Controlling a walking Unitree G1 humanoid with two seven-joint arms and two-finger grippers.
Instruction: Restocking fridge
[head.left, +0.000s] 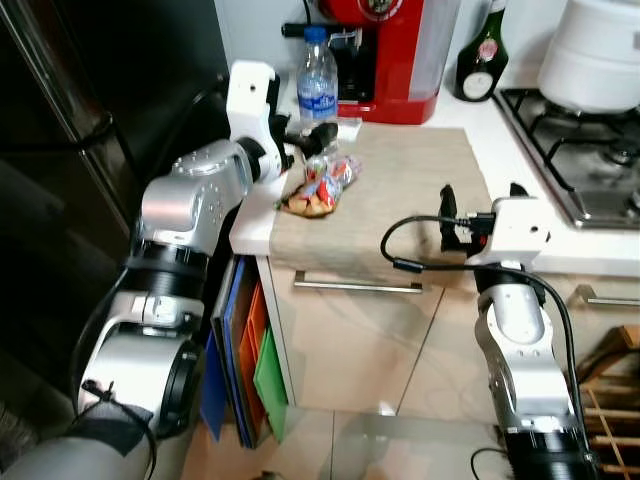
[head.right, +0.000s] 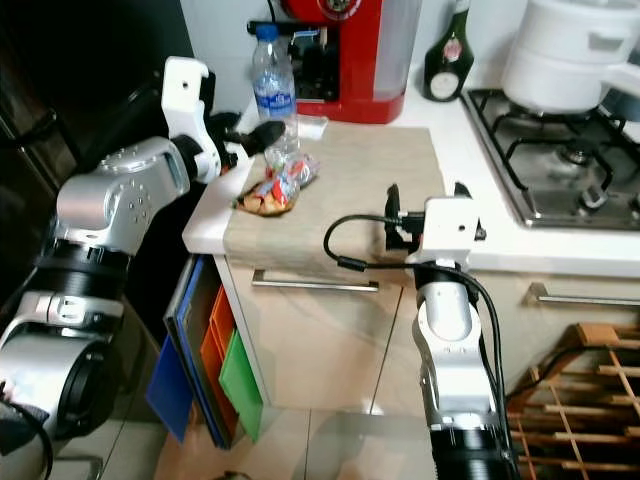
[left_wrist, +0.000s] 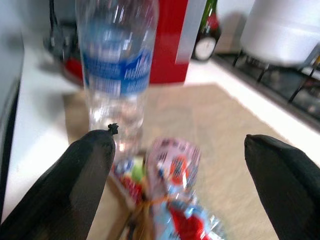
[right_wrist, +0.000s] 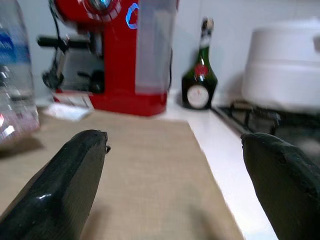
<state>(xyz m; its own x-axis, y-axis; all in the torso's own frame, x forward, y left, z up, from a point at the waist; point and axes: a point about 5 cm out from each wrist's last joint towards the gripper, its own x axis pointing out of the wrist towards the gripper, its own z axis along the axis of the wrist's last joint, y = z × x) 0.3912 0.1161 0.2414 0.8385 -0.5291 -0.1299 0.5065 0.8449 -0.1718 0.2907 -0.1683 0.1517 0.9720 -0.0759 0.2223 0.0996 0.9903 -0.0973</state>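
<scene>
A clear water bottle (head.left: 317, 85) with a blue label and cap stands at the back left of the counter, on a beige mat (head.left: 410, 190). In front of it lies a colourful snack packet (head.left: 322, 187). My left gripper (head.left: 316, 138) hovers between them, just above the packet, open and holding nothing; in the left wrist view the bottle (left_wrist: 117, 65) and packet (left_wrist: 172, 190) sit between its fingertips (left_wrist: 87, 170). At the counter's front edge my right gripper (head.left: 482, 192) is raised, open, with bare mat (right_wrist: 150, 175) between its fingers.
A red coffee machine (head.left: 385, 55) and a dark green bottle (head.left: 482, 55) stand at the back. A gas hob (head.left: 575, 140) with a white pot (head.left: 600, 50) is on the right. The dark fridge (head.left: 70, 160) is at the left; coloured boards (head.left: 250, 360) lean beside the cabinet.
</scene>
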